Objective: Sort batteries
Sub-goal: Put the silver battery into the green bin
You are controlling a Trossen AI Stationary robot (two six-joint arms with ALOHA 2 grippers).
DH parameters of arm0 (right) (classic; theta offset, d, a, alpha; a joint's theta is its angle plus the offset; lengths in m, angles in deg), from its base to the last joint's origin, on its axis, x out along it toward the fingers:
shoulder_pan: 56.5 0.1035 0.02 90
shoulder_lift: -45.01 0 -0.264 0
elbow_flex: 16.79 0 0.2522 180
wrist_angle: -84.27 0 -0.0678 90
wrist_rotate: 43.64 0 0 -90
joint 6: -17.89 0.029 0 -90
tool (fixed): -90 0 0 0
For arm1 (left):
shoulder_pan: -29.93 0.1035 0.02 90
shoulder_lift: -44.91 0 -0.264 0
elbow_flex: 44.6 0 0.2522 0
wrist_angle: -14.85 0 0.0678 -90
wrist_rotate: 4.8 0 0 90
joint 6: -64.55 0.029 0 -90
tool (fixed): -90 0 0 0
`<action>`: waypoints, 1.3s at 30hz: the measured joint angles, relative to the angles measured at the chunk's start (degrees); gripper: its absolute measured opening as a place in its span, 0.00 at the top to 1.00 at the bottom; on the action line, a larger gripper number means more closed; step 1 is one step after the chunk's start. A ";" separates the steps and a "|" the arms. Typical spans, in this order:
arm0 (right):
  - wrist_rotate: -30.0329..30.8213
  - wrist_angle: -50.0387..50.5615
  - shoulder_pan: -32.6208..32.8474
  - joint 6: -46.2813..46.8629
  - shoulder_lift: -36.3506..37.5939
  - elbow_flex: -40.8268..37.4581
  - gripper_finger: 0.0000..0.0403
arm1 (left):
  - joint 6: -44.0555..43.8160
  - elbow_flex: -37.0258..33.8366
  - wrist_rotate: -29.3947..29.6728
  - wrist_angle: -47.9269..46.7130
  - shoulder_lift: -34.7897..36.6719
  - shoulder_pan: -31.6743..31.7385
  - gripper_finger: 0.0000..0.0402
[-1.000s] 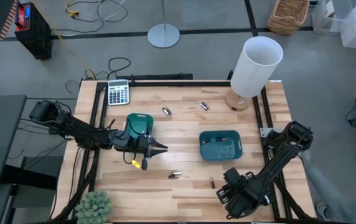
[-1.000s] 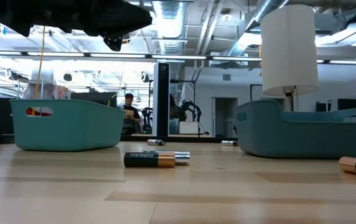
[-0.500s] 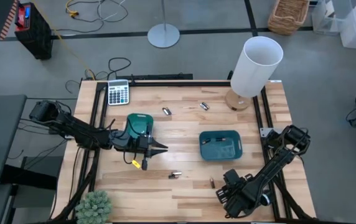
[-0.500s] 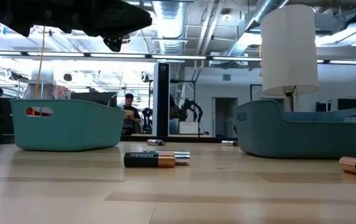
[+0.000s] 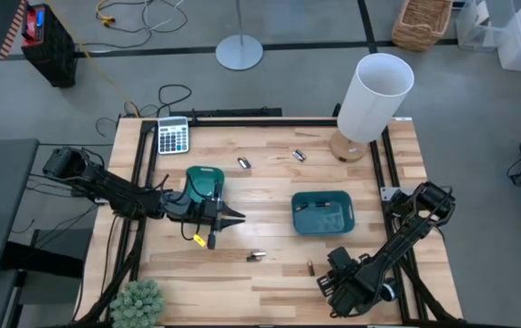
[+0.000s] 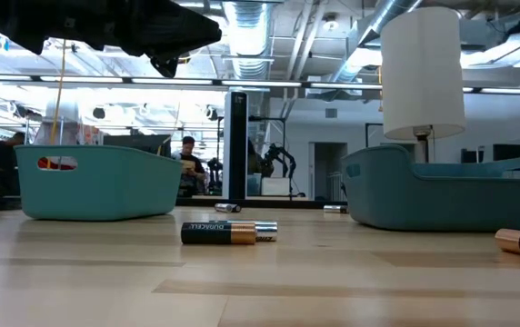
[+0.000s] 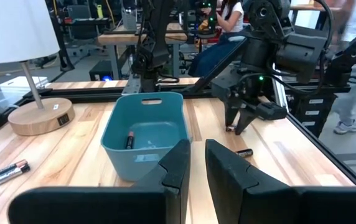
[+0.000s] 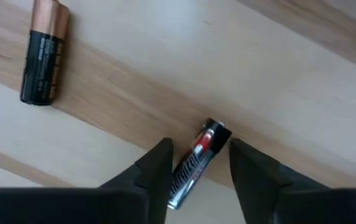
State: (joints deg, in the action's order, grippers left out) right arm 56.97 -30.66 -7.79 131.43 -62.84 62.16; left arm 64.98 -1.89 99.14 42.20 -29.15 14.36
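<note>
near the table's front edge, at about five o'clock from centre, the right gripper is held narrowly apart around a small battery, so it can be pinched; the left gripper, slightly parted and empty, is kept beside the left tray.

I count five loose batteries: two silvery cells in the upper middle of the high view, a black-and-copper pair lower centre, and a small dark one beside it. Two others lie inside the right tray.
</note>
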 joint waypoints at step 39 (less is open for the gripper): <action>2.77 0.68 -0.55 -8.38 -0.20 0.55 0.89 | -0.10 0.01 0.00 -1.38 0.00 0.00 0.88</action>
State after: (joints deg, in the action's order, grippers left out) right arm 59.74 -29.98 -8.34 123.05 -63.04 62.71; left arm 64.88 -1.87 99.14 40.82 -29.15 14.36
